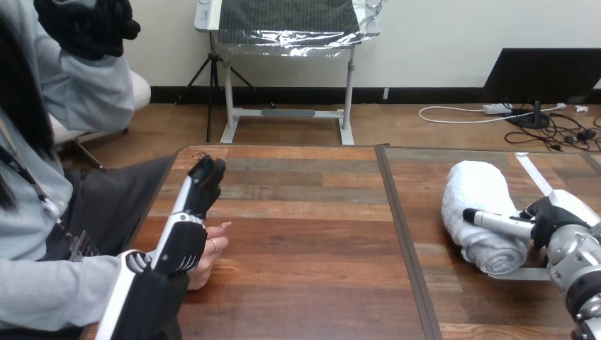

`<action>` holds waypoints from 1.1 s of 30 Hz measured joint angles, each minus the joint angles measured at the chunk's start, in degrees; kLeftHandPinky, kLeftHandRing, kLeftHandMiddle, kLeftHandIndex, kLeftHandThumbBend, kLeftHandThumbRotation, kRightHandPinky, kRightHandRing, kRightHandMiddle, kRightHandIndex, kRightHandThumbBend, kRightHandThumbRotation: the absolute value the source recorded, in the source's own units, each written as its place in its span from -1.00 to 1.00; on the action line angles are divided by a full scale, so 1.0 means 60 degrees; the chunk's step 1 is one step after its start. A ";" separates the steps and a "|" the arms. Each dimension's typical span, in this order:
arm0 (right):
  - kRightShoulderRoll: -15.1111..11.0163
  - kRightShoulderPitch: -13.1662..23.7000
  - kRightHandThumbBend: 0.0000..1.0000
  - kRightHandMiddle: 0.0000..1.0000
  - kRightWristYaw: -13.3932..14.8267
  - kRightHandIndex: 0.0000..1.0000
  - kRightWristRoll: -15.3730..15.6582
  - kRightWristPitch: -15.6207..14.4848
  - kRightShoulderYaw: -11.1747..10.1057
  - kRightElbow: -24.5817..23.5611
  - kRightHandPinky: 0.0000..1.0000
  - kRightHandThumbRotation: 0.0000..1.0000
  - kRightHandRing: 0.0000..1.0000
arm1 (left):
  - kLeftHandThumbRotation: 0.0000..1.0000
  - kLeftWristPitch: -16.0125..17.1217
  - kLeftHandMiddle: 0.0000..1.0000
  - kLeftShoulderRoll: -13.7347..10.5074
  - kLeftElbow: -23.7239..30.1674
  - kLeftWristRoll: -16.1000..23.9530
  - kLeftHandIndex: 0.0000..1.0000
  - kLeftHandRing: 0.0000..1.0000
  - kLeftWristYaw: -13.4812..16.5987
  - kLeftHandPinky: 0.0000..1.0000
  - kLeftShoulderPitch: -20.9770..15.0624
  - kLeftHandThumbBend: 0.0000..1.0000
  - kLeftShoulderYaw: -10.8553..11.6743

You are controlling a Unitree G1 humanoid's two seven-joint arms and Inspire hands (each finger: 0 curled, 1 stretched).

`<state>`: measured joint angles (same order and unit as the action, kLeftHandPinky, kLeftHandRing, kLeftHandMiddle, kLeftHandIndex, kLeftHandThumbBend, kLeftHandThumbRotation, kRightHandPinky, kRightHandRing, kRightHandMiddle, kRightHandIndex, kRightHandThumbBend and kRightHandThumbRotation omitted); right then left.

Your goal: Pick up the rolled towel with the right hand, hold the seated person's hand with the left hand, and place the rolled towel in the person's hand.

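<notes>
The rolled white towel lies on the right half of the wooden table. My right hand is at the towel's right side, with one straight finger laid across its top; the towel rests on the table. At the left edge, the person's hand rests on the table, fingers pointing right. My left hand is held up in the air, well above the table, back toward me, with its fingers stretched straight away from me and not curled round the person's hand. Most of the person's hand is hidden behind mine.
A dark seam runs front to back between the two table halves. White tape strips frame the spot where the towel lies. The person's lap and arm fill the left edge.
</notes>
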<state>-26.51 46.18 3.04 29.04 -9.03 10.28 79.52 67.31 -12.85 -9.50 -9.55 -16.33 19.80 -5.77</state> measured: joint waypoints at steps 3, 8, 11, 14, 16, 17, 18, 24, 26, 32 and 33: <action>0.0031 0.0001 0.98 0.51 -0.0001 0.47 0.0011 -0.0039 0.0036 -0.0006 -0.90 0.43 0.48 | 0.29 0.0139 1.00 -0.0025 -0.0001 -0.0183 1.00 1.00 -0.0065 1.00 0.0025 1.00 -0.0078; 0.0067 0.0000 0.96 0.56 0.0003 0.51 0.0028 -0.0103 0.0082 -0.0024 -0.71 0.40 0.45 | 0.32 0.0337 1.00 -0.0026 0.0008 -0.0241 1.00 0.99 -0.0089 0.98 0.0045 1.00 -0.0071; 0.0080 0.0000 0.97 0.51 0.0039 0.47 0.0033 -0.0140 0.0106 -0.0030 -0.68 0.35 0.35 | 0.33 0.0457 1.00 -0.0027 0.0009 -0.0248 1.00 0.99 -0.0090 0.96 0.0050 1.00 -0.0065; 0.0110 -0.0004 0.96 0.48 0.0158 0.44 0.0033 -0.0186 0.0117 -0.0033 -0.59 0.18 0.33 | 0.33 0.0539 1.00 -0.0033 0.0009 -0.0265 0.99 0.99 -0.0105 0.94 0.0050 1.00 -0.0067; 0.0146 -0.0017 0.96 0.51 0.0292 0.45 0.0027 -0.0190 0.0114 -0.0034 -0.50 0.11 0.37 | 0.33 0.0555 1.00 -0.0032 0.0021 -0.0258 0.99 0.99 -0.0103 0.94 0.0061 1.00 -0.0059; 0.0168 -0.0024 0.95 0.50 0.0346 0.46 0.0026 -0.0192 0.0110 -0.0034 -0.48 0.06 0.36 | 0.32 0.0554 1.00 -0.0029 0.0032 -0.0256 0.99 0.99 -0.0100 0.94 0.0072 1.00 -0.0054; 0.0198 -0.0035 0.95 0.49 0.0432 0.46 0.0020 -0.0192 0.0103 -0.0034 -0.46 0.01 0.35 | 0.31 0.0554 1.00 -0.0029 0.0042 -0.0257 0.99 0.99 -0.0097 0.94 0.0086 1.00 -0.0054; 0.0329 -0.0134 0.92 0.48 0.0878 0.46 -0.0025 -0.0190 0.0034 -0.0043 -0.43 -0.35 0.30 | 0.30 0.0585 1.00 -0.0029 0.0054 -0.0279 0.99 1.00 -0.0105 0.95 0.0121 1.00 -0.0081; 0.0362 -0.0161 0.91 0.46 0.1025 0.46 -0.0014 -0.0183 0.0044 -0.0045 -0.42 -0.47 0.26 | 0.31 0.0606 1.00 -0.0033 0.0054 -0.0315 0.99 1.00 -0.0107 0.96 0.0123 1.00 -0.0108; 0.0497 -0.0245 0.88 0.39 0.1340 0.39 -0.0017 -0.0030 0.0041 -0.0075 -0.38 -0.84 0.18 | 0.31 0.0655 1.00 -0.0034 0.0056 -0.0376 0.99 1.00 -0.0111 0.98 0.0127 1.00 -0.0146; 0.0525 -0.0252 0.88 0.38 0.1378 0.38 -0.0018 0.0011 0.0039 -0.0090 -0.37 -0.87 0.17 | 0.31 0.0655 1.00 -0.0034 0.0059 -0.0376 0.99 1.00 -0.0110 0.98 0.0132 1.00 -0.0147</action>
<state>-23.35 44.67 11.30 28.94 -8.96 10.52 78.98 71.23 -13.05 -9.15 -11.81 -16.99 20.59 -6.65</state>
